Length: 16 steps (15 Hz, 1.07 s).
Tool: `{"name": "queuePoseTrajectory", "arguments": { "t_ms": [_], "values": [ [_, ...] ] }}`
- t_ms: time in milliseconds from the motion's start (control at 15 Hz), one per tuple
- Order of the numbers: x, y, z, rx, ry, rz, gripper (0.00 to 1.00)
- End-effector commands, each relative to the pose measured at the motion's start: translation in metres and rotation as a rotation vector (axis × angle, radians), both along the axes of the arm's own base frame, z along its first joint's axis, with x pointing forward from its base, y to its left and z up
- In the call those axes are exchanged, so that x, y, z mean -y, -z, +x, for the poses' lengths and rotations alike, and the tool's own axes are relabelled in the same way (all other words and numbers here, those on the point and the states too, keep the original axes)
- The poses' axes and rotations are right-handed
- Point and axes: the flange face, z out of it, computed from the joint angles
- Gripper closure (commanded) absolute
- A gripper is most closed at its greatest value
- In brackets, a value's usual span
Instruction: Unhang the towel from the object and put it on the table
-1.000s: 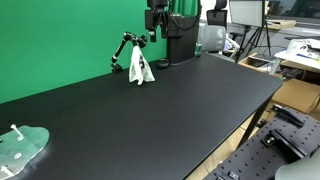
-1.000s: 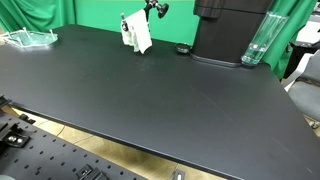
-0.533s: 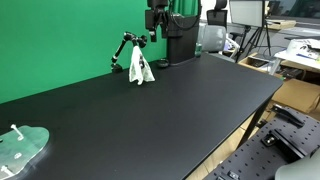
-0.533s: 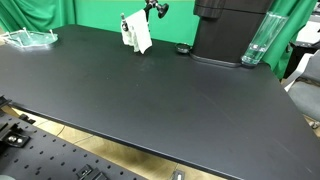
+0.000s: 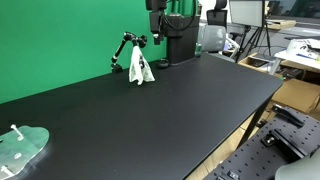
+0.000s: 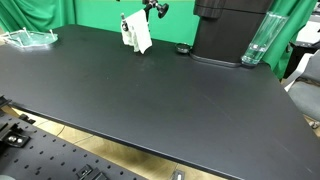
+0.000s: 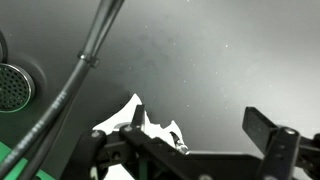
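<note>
A wide black table [image 5: 185, 110] fronts a green backdrop [image 5: 50, 40], towel [image 5: 141, 69] hanging.

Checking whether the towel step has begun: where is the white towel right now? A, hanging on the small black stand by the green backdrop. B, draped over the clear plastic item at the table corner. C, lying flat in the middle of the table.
A: in an exterior view the white towel hangs bunched on the black stand in front of the green backdrop.

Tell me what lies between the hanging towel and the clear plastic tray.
Nothing: in both exterior views, only bare black table separates the towel from the clear tray.
</note>
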Motion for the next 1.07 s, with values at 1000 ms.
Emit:
{"name": "queuePoseTrajectory", "arguments": {
  "t_ms": [1000],
  "values": [
    [-0.005, 0.049, 0.037, 0.163, -0.128, 0.026, 0.0]
  ]
}}
